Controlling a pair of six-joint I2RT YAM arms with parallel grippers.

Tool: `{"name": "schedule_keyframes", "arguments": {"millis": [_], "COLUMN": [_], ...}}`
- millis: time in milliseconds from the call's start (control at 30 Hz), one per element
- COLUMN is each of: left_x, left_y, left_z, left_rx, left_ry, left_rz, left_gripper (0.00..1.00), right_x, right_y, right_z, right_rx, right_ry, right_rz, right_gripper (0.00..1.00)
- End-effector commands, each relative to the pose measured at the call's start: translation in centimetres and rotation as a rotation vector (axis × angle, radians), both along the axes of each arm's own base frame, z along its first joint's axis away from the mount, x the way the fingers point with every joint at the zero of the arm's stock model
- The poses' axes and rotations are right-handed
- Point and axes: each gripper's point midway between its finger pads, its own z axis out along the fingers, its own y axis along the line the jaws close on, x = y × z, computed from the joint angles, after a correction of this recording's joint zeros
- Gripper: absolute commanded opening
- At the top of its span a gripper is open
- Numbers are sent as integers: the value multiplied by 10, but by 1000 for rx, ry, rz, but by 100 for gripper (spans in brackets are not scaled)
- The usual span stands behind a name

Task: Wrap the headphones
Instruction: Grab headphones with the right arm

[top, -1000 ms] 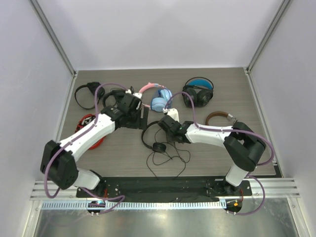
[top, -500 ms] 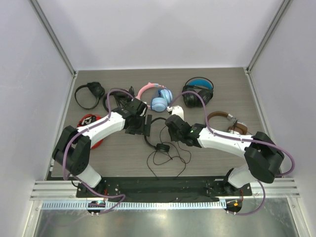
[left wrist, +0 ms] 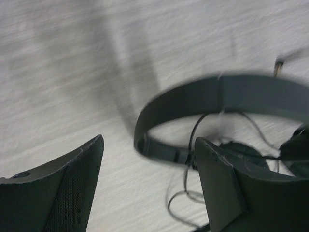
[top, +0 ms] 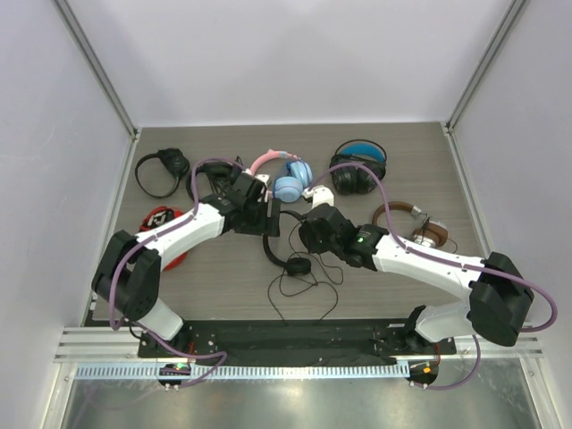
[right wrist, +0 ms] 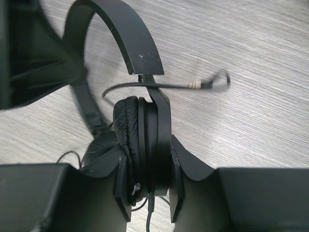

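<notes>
The headphones (right wrist: pixel 137 46) are being steadied, one earcup (right wrist: pixel 131 145) clamped in the right gripper (right wrist: pixel 147 191); the left gripper (left wrist: pixel 149 145) is spread apart. Next, the cable (top: pixel 304 291) at six o'clock must be gathered.

The grey wood-grain table (top: pixel 223 286) carries several pairs of headphones. Along its far edge lie a black pair (top: pixel 159 172) at the left, a pink-and-blue pair (top: pixel 284 179) in the middle and a bulky black pair with blue lining (top: pixel 359 168) further right. A brown-banded pair (top: pixel 404 219) lies near the right edge, a red-and-black pair (top: pixel 159 220) near the left. In the centre, the slim black headphones (top: pixel 298 265) rest one earcup on the surface, their thin cable (top: pixel 308 279) looped loosely toward the near edge
</notes>
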Motion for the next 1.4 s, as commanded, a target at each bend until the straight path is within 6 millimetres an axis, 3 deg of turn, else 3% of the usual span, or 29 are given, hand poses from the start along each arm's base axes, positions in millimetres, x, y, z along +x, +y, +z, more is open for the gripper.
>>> {"name": "schedule_keyframes", "arguments": {"millis": [0, 200, 567, 633, 667, 733, 833, 867, 967, 1167, 1267, 1367], "left_x": [23, 25, 15, 14, 12, 11, 7, 6, 5, 3, 4, 8], "left_y": [-20, -28, -18, -15, -14, -13, -8, -6, -7, -1, 7, 16], "left_z": [6, -11, 10, 13, 12, 16, 19, 22, 32, 56, 65, 76], "left_rx": [-86, -119, -153, -152, -146, -143, -128, -124, -124, -106, -74, -43], "left_ry": [-84, -64, -120, -129, -124, -122, -116, -116, -120, -159, -182, -211], "left_rz": [-9, -10, 26, 33, 34, 38, 43, 44, 24, 3, 11, 41], "left_gripper": [77, 75, 71, 72, 73, 76, 82, 84, 93, 100, 100, 100], "right_x": [3, -6, -20, -17, -17, -7, 7, 9, 18, 31, 25, 5], "right_y": [18, 25, 40, 34, 26, 10, -16, -19, -23, -30, -34, -17], "right_z": [29, 41, 64, 59, 38, 25, -1, -13, -18, 0, 16, 24], "right_rx": [109, 217, 369, 311, 226, 121, -65, -121, -175, -138, -111, -68], "right_ry": [-50, -37, -6, -7, 30, 10, 3, 20, 41, 34, 15, 22], "right_rz": [25, 38, 82, 66, 44, -18, -115, -114, -124, -144, -98, 90], "right_gripper": [1, 1, 1, 1, 1, 1, 26, 45, 72, 81, 81, 78]}}
